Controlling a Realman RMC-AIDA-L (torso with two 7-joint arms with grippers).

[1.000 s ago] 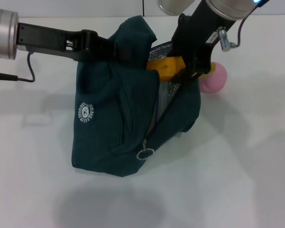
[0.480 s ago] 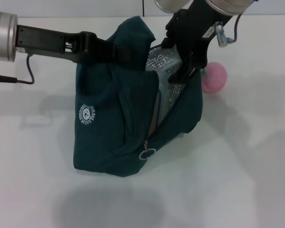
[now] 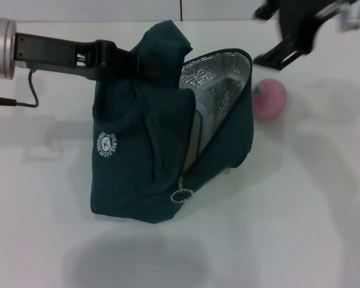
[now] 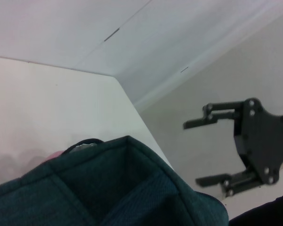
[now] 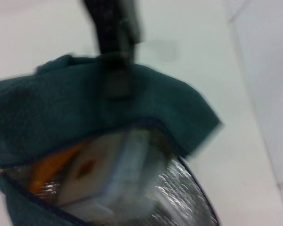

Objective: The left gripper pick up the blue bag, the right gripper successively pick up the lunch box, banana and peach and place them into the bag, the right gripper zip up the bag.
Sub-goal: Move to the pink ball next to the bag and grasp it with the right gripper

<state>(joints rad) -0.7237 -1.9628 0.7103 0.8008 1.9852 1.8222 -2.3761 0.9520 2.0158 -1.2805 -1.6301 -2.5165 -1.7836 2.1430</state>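
Observation:
The blue bag (image 3: 156, 144) hangs upright from my left gripper (image 3: 135, 62), which is shut on its top fabric. Its mouth gapes, showing the silver lining (image 3: 222, 81). In the right wrist view the lunch box (image 5: 106, 176) and the orange banana (image 5: 49, 170) lie inside the bag (image 5: 108, 101), under the left gripper (image 5: 115, 56). The pink peach (image 3: 269, 98) rests on the table just right of the bag. My right gripper (image 3: 263, 36) is open and empty, raised above the peach and off the bag's right rim; the left wrist view shows the right gripper (image 4: 192, 153) with its fingers spread.
The zipper's ring pull (image 3: 181, 196) hangs low on the bag's front seam. A black cable (image 3: 24, 96) trails over the white table (image 3: 300, 210) at the left. A wall runs behind the table's far edge.
The right gripper let go of the banana inside the bag, lifted out of the mouth and swung up to the right. The banana no longer shows in the head view.

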